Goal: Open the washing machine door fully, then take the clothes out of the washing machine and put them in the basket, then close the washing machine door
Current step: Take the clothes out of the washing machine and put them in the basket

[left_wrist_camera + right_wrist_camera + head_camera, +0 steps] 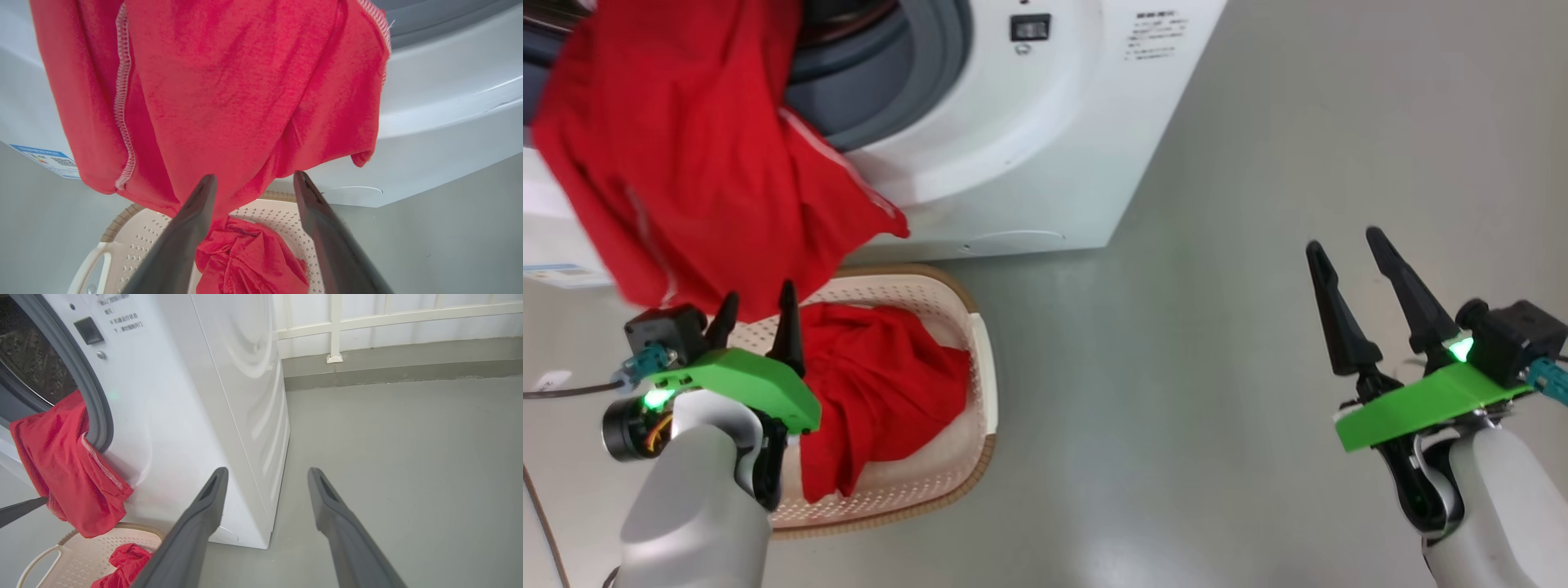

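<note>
Clothes (686,147) hang above basket (983,359); left gripper (758,294) and right gripper (1343,239) spread wide

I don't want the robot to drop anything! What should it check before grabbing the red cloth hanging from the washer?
1. Left fingers open and empty: ok.
2. Right fingers open and empty: ok.
3. Hanging red cloth fully out of the washing machine: not ok, it drapes from the opening.
4. Basket below the hanging cloth: ok.
5. Room in the basket beside the red garment there: ok.
</note>
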`<state>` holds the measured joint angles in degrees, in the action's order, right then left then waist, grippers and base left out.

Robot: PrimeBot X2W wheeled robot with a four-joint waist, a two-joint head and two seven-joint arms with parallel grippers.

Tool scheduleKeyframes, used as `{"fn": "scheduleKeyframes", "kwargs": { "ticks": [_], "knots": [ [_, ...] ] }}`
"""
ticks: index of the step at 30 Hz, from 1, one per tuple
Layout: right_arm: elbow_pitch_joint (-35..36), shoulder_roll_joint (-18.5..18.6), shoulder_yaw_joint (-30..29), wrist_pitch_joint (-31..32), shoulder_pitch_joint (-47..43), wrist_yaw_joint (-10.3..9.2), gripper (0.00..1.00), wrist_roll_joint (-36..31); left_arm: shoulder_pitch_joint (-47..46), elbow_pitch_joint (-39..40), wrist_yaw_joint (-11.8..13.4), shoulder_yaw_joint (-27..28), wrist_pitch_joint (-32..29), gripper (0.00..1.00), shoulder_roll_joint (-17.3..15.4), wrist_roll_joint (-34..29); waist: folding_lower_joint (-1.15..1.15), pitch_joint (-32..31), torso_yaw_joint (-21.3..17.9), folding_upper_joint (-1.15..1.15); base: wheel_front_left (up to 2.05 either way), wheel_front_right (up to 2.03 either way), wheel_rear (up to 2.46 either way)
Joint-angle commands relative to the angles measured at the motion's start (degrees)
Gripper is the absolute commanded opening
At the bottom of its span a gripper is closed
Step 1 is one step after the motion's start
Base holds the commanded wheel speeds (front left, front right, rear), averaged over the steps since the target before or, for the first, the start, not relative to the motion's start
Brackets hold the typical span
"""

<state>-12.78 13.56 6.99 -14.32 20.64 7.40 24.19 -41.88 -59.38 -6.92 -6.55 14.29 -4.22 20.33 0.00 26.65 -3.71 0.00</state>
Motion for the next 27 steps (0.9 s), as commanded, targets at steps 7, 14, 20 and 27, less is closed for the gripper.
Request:
{"fn": "scheduleKeyframes", "kwargs": {
  "ticks": [7, 14, 20, 27],
  "knots": [
    [1.2, 1.3, 0.6, -0.7, -3.2, 0.09, 1.0, -0.3, 6.2, 11.7, -0.5, 3.9, 0.7, 1.0, -1.5, -3.1, 0.0, -3.2, 2.7, 0.0, 0.0, 0.0, 0.0],
    [1.6, 1.7, 0.2, -0.7, -4.6, 0.09, 1.0, -0.3, 13.9, 25.0, -0.5, 6.6, 0.7, 1.0, -1.0, -6.3, 0.0, -4.3, 3.0, 0.0, 0.0, 0.0, 0.0],
    [1.8, 1.7, -0.1, -0.7, -5.2, 0.09, 1.0, -0.3, 21.6, 36.3, -0.6, 8.7, 0.7, 1.0, -0.2, -8.5, 0.0, -4.4, 2.9, 0.0, 0.0, 0.0, 0.0],
    [2.0, 1.7, -0.1, -0.7, -5.5, 0.09, 1.0, -0.3, 25.5, 42.3, -0.5, 8.8, 0.7, 1.0, 0.8, -9.8, 0.0, -4.2, 3.0, 0.0, 0.0, 0.0, 0.0]
  ]
}}
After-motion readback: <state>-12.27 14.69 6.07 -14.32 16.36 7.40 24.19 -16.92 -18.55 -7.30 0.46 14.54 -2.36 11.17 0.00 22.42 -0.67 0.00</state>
